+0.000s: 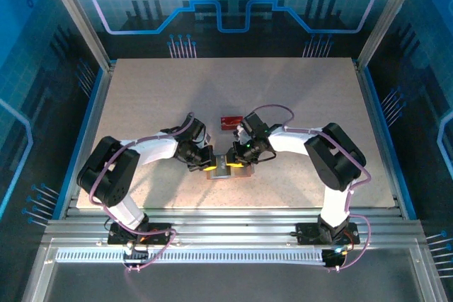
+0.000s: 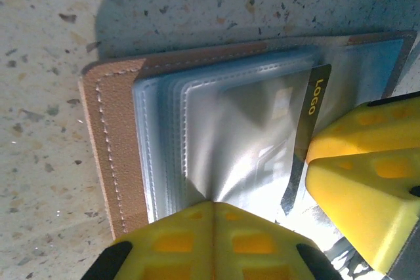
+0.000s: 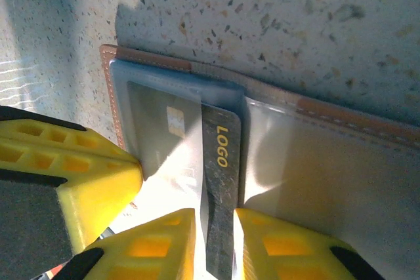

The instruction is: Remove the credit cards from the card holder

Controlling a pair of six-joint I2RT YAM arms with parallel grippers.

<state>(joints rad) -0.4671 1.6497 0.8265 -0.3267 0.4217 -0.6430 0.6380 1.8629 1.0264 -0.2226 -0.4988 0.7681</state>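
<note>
Both arms are nose to nose at the middle of the table (image 1: pixel 297 90), right over the card holder (image 2: pixel 108 136), which lies open and flat with its tan leather edge and clear sleeves facing up. The right gripper (image 3: pixel 215 214) is part open around the dark card (image 3: pixel 220 162), the one with LOGO printed in gold; part of it stands proud of its sleeve. The left gripper (image 2: pixel 213 206) has its yellow fingers pressed together at the holder's near edge, and it looks to be pinching the clear sleeve to hold it down. One red card (image 1: pixel 229 122) sits on the table just beyond them. That dark card should be light, stiff and slick, so I'd say the hold belongs on its free end, flat across both faces, pulling straight along the pocket. The sleeve is soft and floppy, and the holder is light enough to come along if it isn't pinned.
</note>
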